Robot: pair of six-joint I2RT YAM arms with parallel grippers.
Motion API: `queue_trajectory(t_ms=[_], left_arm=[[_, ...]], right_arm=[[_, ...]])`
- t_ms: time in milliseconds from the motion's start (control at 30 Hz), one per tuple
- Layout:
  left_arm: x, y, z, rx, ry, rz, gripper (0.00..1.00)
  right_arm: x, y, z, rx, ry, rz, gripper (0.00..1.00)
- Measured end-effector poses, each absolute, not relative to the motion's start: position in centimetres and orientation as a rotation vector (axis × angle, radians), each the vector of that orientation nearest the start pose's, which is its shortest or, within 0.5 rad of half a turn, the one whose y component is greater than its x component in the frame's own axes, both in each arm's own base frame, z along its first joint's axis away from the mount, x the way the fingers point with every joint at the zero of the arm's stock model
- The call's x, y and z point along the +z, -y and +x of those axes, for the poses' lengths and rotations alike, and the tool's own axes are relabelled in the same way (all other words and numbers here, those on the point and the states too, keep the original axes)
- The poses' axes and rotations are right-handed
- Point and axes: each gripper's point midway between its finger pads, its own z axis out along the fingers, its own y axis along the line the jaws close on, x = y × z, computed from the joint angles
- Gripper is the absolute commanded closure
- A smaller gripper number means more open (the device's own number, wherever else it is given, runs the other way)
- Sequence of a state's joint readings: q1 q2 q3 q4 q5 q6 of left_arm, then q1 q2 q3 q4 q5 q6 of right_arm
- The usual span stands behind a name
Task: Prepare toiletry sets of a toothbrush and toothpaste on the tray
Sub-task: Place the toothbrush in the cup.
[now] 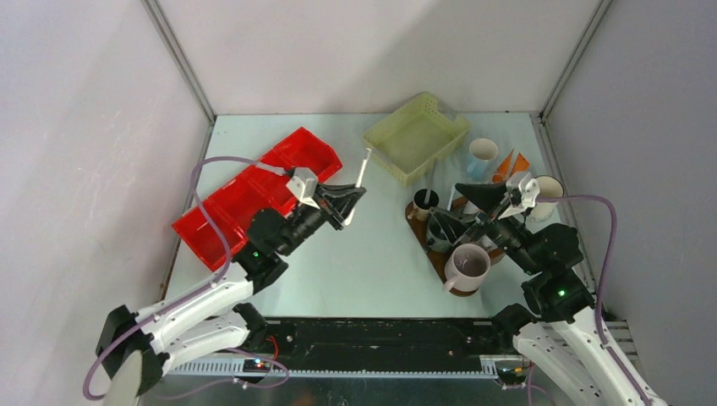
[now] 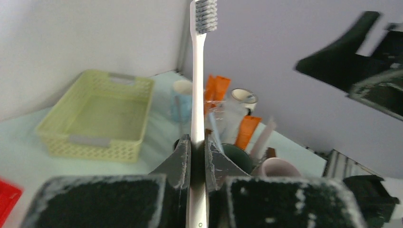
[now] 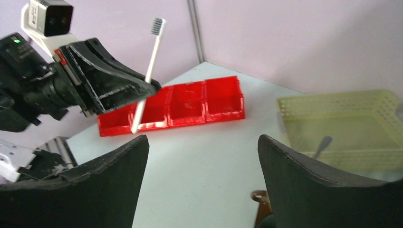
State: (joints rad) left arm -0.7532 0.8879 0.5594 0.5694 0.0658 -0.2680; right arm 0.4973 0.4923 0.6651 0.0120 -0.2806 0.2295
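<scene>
The pale table bears a red bin, a yellow basket and the brown tray

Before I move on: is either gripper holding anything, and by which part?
The left gripper holds a toothbrush by its lower handle, bristles up. The right gripper is open, empty.

On the bench, the compartmented bin lies at ten o'clock, the mesh basket at one, and the tray carrying mugs at three.

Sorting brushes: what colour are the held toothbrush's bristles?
Grey; the toothbrush bristles show best in the left wrist view.
</scene>
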Motion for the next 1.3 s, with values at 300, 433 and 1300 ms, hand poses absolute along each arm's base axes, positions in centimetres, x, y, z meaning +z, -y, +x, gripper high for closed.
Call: queue_trajectory(t_ms=[300,433,1300], left_arm=[[34.8,32.7,20.7,-1.071,-1.195,0.582,1.0],[35.4,34.9,19.3,-1.123,-1.158,0.649,1.0],[34.3,38.3,17.0,-1.06,-1.132,0.83,0.23]], right_arm=[[35.7,-20.4,19.9,0.97,-1.34,-0.442,0.17],[36.4,-21.3,19.7,1.019,-1.316,-0.441,0.18],[38.3,-21.8,18.5,1.074,-1.229,-0.464,1.0]])
